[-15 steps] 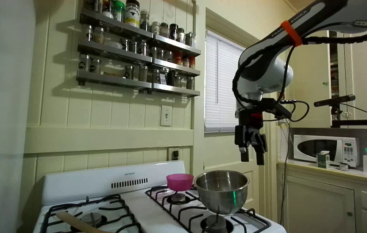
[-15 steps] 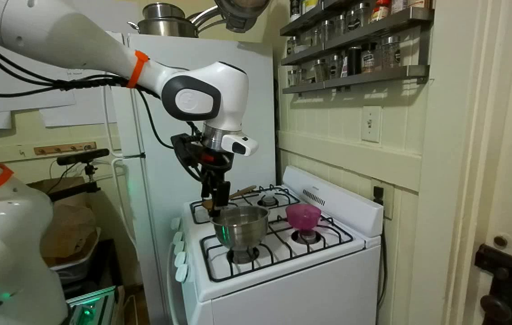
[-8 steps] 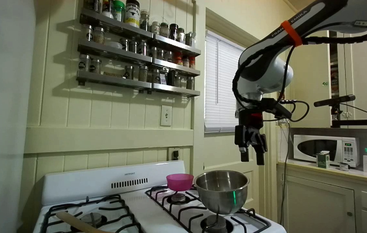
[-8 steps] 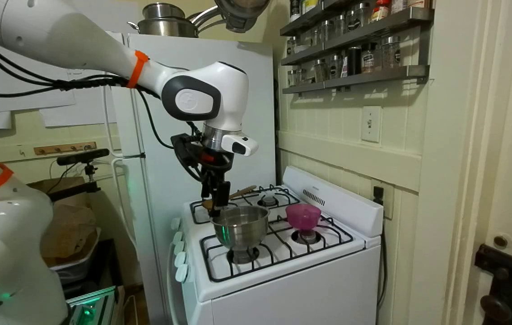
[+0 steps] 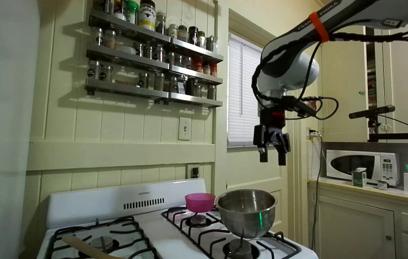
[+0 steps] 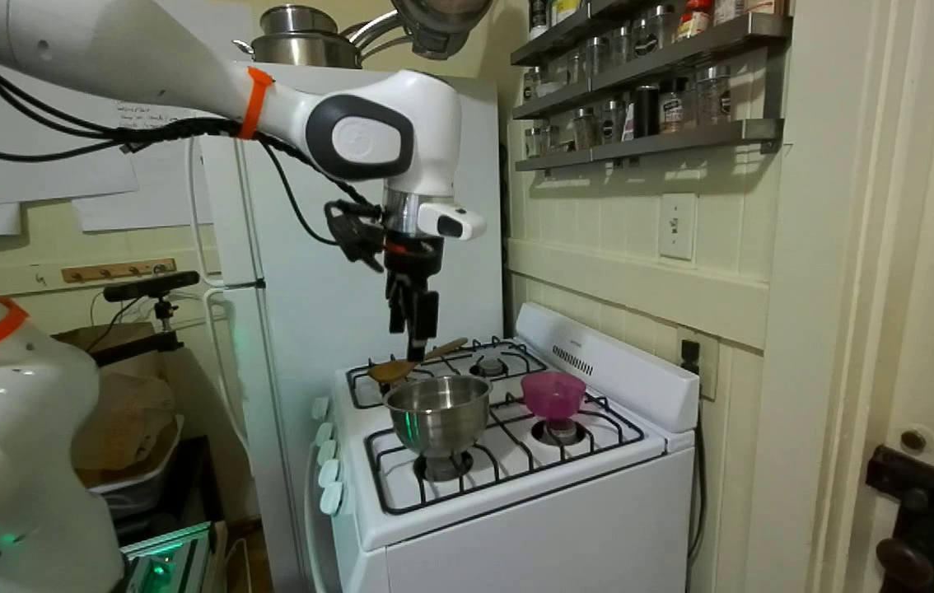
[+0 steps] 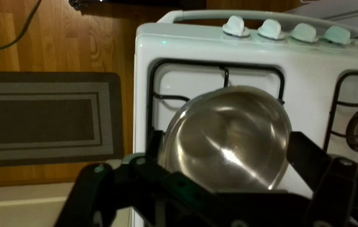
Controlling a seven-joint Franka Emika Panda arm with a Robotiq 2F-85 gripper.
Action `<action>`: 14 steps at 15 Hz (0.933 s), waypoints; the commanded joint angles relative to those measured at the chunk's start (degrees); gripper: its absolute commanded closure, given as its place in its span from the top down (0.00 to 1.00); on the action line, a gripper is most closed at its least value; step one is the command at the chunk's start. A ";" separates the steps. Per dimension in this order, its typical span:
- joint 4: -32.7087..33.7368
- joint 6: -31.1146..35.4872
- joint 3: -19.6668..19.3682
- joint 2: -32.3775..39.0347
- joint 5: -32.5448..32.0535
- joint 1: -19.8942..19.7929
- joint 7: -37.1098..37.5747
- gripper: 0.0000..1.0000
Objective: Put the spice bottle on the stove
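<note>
Several spice bottles stand on the wall shelves in both exterior views, such as a jar with a yellow label (image 5: pixel 147 15) and a jar with a dark label (image 6: pixel 671 105). Which one the task means cannot be told. The white stove (image 5: pixel 126 203) stands below, also in an exterior view (image 6: pixel 533 511) and in the wrist view (image 7: pixel 305 69). My gripper (image 5: pixel 272 160) is open and holds nothing. It hangs over the stove's front, above the metal bowl, lower than the shelves; it also shows in an exterior view (image 6: pixel 413 336) and the wrist view (image 7: pixel 226 143).
A metal bowl (image 5: pixel 246 217) sits on a front burner and a pink bowl (image 5: pixel 199 203) on a rear burner. A wooden spoon (image 6: pixel 391 371) lies on the far grates. Metal shelves (image 5: pixel 128 59) jut from the wall. A fridge (image 6: pixel 467 206) stands beside the stove.
My gripper has risen and moved a little toward the wall, away from the metal bowl's rim. It stays open. The bowls and bottles have not moved.
</note>
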 commanded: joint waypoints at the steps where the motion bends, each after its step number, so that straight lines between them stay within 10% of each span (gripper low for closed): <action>1: 11.77 -4.86 2.26 3.15 -2.23 -0.72 3.76 1.00; 10: 36.05 -1.43 11.29 14.53 -17.30 0.25 18.71 1.00; 14: 46.37 -1.15 14.64 19.25 -26.23 3.25 14.11 1.00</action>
